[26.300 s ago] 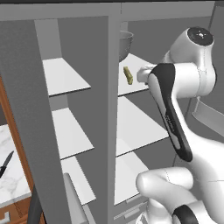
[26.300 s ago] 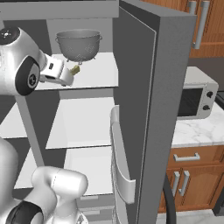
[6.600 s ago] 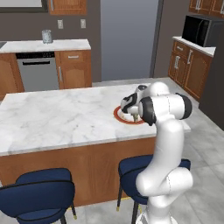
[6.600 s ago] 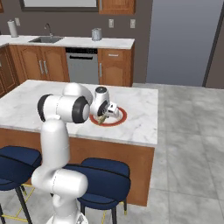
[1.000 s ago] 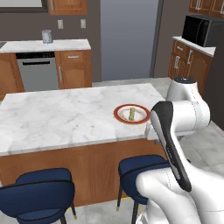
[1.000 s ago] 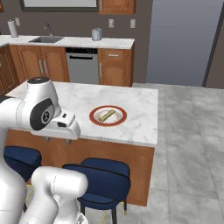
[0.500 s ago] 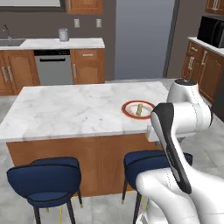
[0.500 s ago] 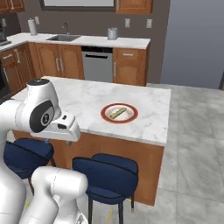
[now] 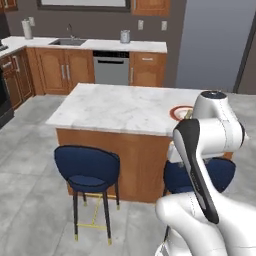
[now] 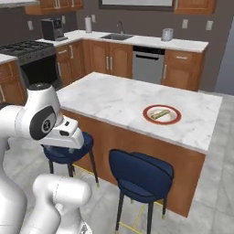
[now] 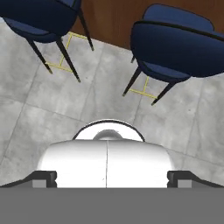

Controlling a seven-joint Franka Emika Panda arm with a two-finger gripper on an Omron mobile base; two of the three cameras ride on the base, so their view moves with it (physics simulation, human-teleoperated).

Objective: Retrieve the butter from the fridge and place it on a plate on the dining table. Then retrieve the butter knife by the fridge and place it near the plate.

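A: Marble top of the dining table (image 10: 114,103) is wide open, bare across its near and left stretch!

B: And the one thing in the way up there, the plate (image 10: 162,114) with the butter (image 10: 160,113) on it, sits toward the right end.

A: Down low, two blue stools (image 11: 179,48) crowd the wooden base.

B: Grey floor (image 11: 100,98) between their legs looks passable, I think, though the hand view is tight.

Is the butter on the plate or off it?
On it. In the right base view the butter lies flat inside the red-rimmed plate on the dining table, with nothing holding it.
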